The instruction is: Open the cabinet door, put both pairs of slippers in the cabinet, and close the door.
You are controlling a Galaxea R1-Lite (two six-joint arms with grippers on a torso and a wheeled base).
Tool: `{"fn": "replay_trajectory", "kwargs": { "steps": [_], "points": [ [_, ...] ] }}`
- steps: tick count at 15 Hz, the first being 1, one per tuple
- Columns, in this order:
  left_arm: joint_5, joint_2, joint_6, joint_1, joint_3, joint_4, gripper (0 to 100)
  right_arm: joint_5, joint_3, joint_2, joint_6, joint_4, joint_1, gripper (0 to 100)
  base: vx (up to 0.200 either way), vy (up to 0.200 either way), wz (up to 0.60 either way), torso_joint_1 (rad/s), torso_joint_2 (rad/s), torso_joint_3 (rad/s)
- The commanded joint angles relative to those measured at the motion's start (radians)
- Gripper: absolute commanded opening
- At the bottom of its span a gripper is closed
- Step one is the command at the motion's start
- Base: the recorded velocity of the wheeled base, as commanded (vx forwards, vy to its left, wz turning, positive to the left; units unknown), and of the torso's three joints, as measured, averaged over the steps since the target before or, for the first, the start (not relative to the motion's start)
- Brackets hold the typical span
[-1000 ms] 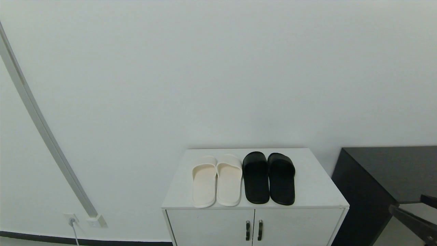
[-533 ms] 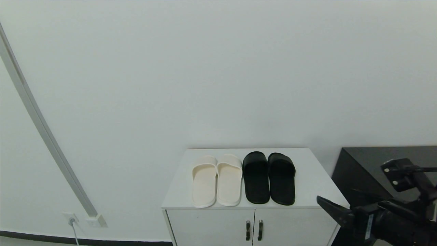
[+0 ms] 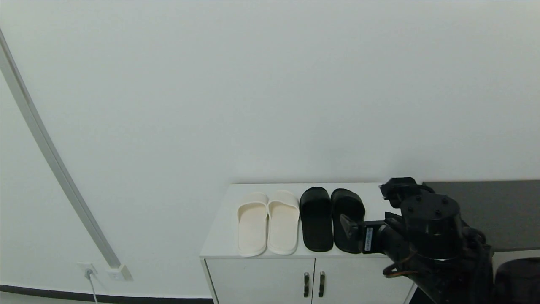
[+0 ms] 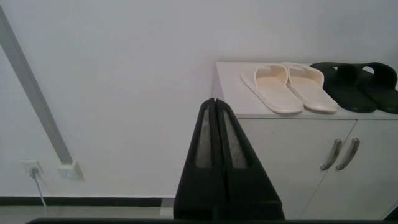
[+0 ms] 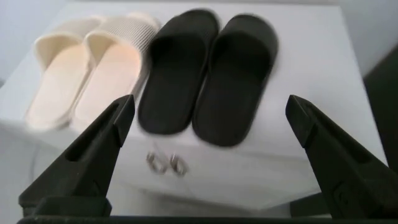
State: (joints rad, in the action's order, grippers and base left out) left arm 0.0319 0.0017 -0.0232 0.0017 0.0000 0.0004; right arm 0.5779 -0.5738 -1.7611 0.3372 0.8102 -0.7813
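On top of the low white two-door cabinet [image 3: 219, 240], against the wall: a pair of cream foam slide slippers [image 3: 268, 223], and just beside it a pair of black rubber slide slippers [image 3: 317, 219]. Toes face the wall and heels sit near the front edge, so both pairs can be reached from the front.

Both doors are shut. The dark bar handles [image 3: 306, 284] meet at the centre seam, untouched.

Right gripper [image 5: 210, 104] hovers over the front right of the cabinet top. Its fingers are spread wide with nothing between them, and the black pair is framed in the gap. It seems lined up on the slippers rather than on a handle, though the door has to open before they go in.

Left gripper [image 4: 215, 106] sits low, off the cabinet's left side and facing it. Its fingers are pressed together and hold nothing; probably parked clear of the left door's swing.
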Motion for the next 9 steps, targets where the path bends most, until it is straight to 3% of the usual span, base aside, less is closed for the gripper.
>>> {"fn": "replay_trajectory", "kwargs": {
  "steps": [1,5,9],
  "points": [
    [0.000,0.000,0.000,0.000,0.000,0.000,0,0.022,-0.063,-0.118,-0.001,0.004,-0.003,100,0.000,0.000,0.00,0.000,0.00,0.000],
    [0.002,0.000,-0.001,0.000,0.000,0.000,0,0.083,-0.139,-0.219,0.003,0.007,0.000,100,0.000,0.000,0.00,0.000,0.00,0.000],
    [0.002,0.000,-0.001,0.000,0.000,0.001,0,0.105,-0.175,-0.337,-0.032,0.112,0.014,100,0.000,0.000,0.00,0.000,0.00,0.000]
  ]
}}
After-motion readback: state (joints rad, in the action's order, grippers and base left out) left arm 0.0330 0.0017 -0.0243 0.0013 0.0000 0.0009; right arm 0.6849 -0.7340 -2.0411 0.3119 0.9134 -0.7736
